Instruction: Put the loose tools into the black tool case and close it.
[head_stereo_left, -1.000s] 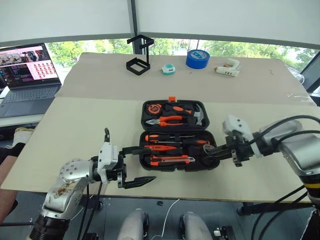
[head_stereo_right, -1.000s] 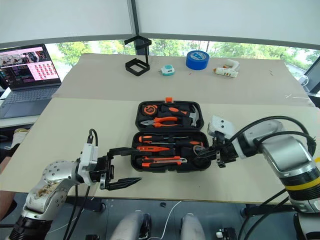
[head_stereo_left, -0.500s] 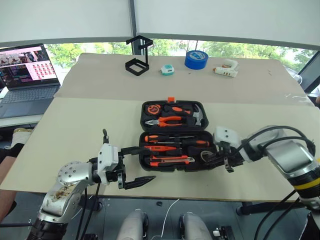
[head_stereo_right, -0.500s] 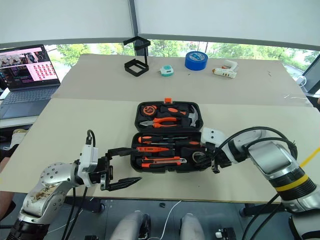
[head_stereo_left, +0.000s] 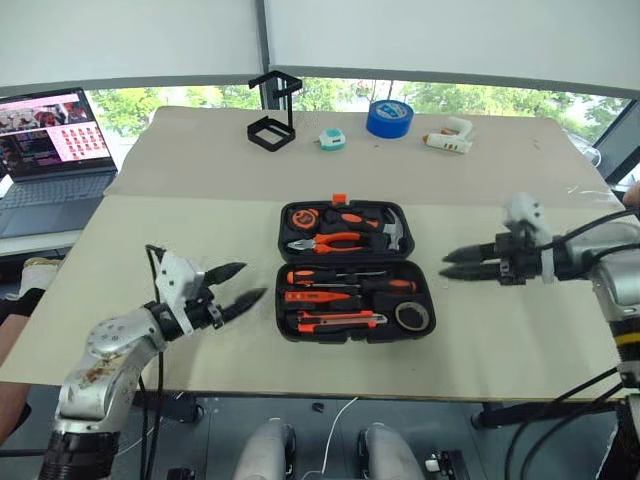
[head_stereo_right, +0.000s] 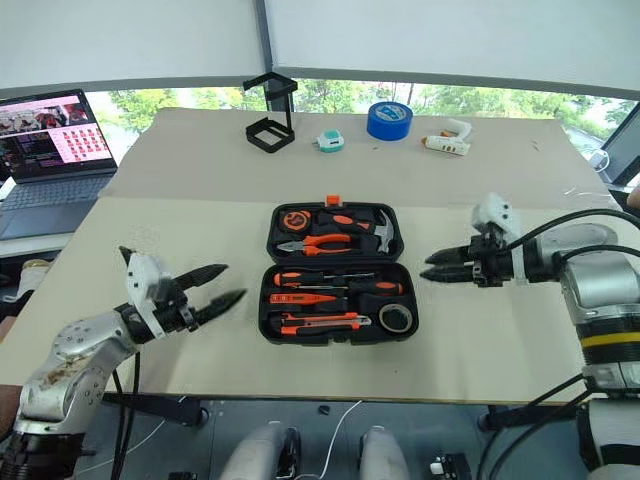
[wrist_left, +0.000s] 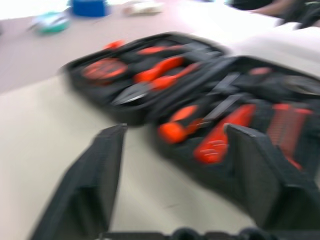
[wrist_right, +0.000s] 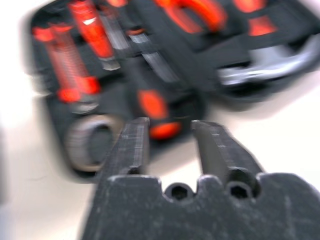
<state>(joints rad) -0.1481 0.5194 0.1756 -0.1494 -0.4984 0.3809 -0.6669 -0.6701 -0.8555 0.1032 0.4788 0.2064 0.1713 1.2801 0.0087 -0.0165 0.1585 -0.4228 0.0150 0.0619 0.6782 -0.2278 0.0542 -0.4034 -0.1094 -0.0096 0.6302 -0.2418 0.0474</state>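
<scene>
The case lies open on the bench between both grippers, tools and tape roll seated inside. The left gripper is half-open and empty; the right gripper is narrow and empty. The lid looks stiff, light plastic; push its far edge near the orange latch.

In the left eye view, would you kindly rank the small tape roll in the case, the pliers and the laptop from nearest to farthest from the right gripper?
From the right gripper:
1. Small tape roll, case's near right corner.
2. Pliers, lid half.
3. Laptop, far left.
</scene>
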